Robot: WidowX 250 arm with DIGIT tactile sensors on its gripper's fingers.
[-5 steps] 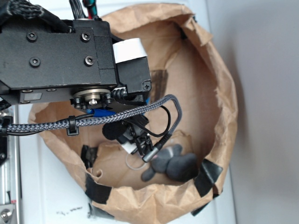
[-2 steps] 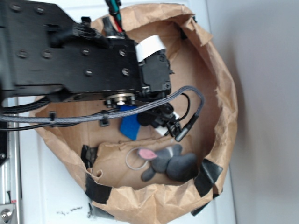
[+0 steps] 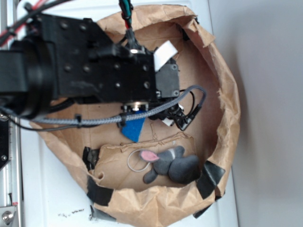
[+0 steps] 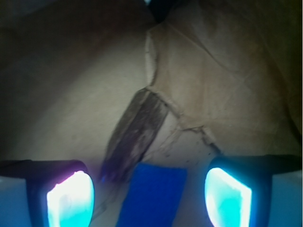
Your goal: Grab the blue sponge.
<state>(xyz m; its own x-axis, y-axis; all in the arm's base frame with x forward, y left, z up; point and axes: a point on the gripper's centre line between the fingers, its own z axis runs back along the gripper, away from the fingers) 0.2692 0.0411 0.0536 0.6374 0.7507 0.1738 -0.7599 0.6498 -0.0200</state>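
Overhead, we see the black arm reaching from the left edge of the bench into a wide brown paper bag whose rolled rim is patched with black tape. Only a corner of the blue sponge shows in that view, poking out from under the arm near the middle of the bag floor. Nearer the bag's front rim lies a grey plush mouse with a pink ear, close to the sponge, with a thin ring just beside its head.

From the wrist camera we see the gripper with its jaws spread wide — the two glowing fingertips stand at the lower left and lower right corners of the view, with the sponge lying flat between them and touching neither. A dark brown strip lies on the paper just beyond the sponge's far end, slanting away from it. The creased, torn paper floor fills the rest — nothing is gripped.
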